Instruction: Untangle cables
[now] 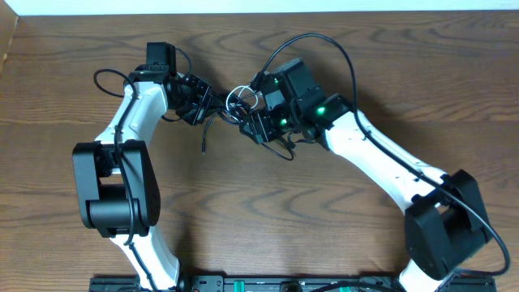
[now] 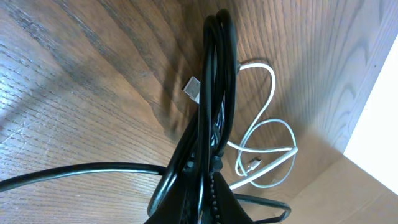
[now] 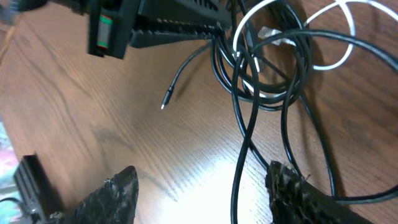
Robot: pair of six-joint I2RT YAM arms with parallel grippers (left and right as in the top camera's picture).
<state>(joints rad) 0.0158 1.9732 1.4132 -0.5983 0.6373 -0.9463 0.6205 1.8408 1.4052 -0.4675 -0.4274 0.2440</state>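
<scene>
Fingers of my left claw (image 1: 204,104) are clamped on the bunched thin black cords (image 2: 214,74). My right claw (image 3: 202,183) stands wide, with one black cord running loose between its fingers. A thin white cord (image 2: 267,150) is looped in with them. The tangle is held up mid-width above the brown wooden bench (image 1: 324,227), toward its far edge.

You've got a dark brown wood-grain tabletop (image 1: 259,219); a flat white strip (image 1: 259,6) runs beyond its far edge; bright glare patch (image 3: 214,171) on the grain.
</scene>
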